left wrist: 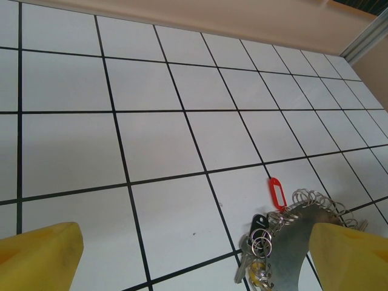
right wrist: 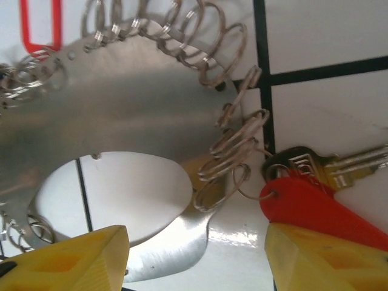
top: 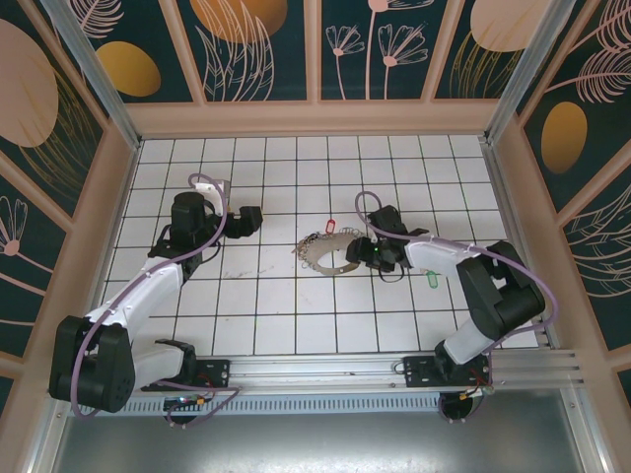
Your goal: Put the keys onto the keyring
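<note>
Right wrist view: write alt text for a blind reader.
A flat metal keyring edged with small wire rings lies on white tiles, a key and red tag beside its edge. The open right gripper hovers above.

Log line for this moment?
left pincer open, empty | right pincer open over keyring | red-tagged key at its rim | green tag apart

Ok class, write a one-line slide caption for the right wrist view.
Open yellow fingers hover over the metal keyring edged with small split rings, a red-tagged key at its edge.
</note>
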